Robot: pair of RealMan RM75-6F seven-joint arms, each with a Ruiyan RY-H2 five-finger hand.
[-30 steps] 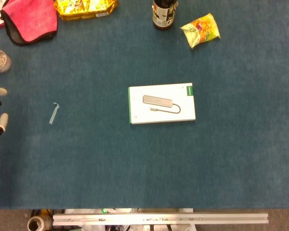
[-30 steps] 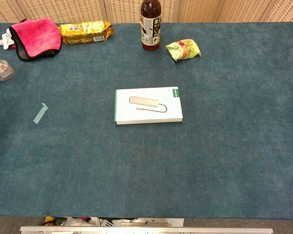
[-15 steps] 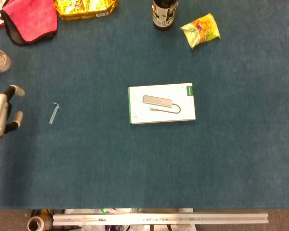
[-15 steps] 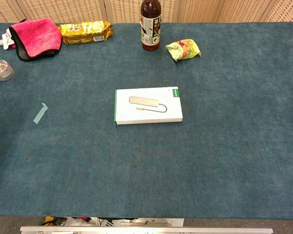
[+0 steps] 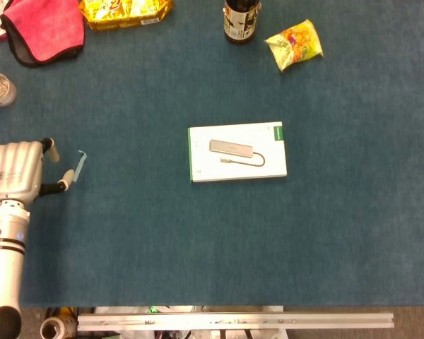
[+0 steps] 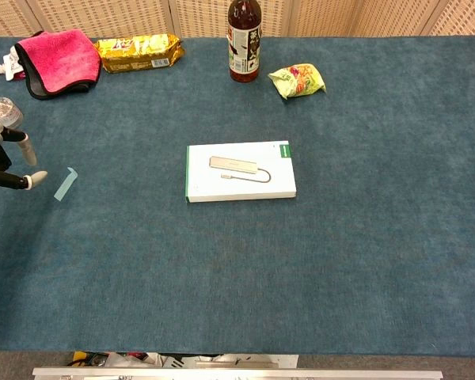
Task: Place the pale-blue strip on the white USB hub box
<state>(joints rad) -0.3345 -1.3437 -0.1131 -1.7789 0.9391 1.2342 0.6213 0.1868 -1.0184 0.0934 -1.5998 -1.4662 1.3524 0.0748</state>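
Observation:
The pale-blue strip [image 5: 80,162] [image 6: 65,183] lies flat on the blue cloth at the left, with a small bend at its far end. My left hand [image 5: 20,171] [image 6: 8,161] hovers just left of it, fingers spread and empty; one fingertip [image 5: 68,177] is close to the strip's near end. The white USB hub box [image 5: 237,152] [image 6: 241,171] rests flat in the middle of the table, well to the right of the strip. My right hand shows in neither view.
At the back stand a dark bottle [image 6: 244,39], a yellow snack bag [image 6: 298,80], a yellow packet [image 6: 137,51] and a pink cloth [image 6: 57,60]. A small clear jar [image 5: 0,89] sits behind my left hand. A metal rail [image 5: 233,321] runs along the front edge.
My left hand has come down at the left, ending up beside the strip. The strip and box have not moved.

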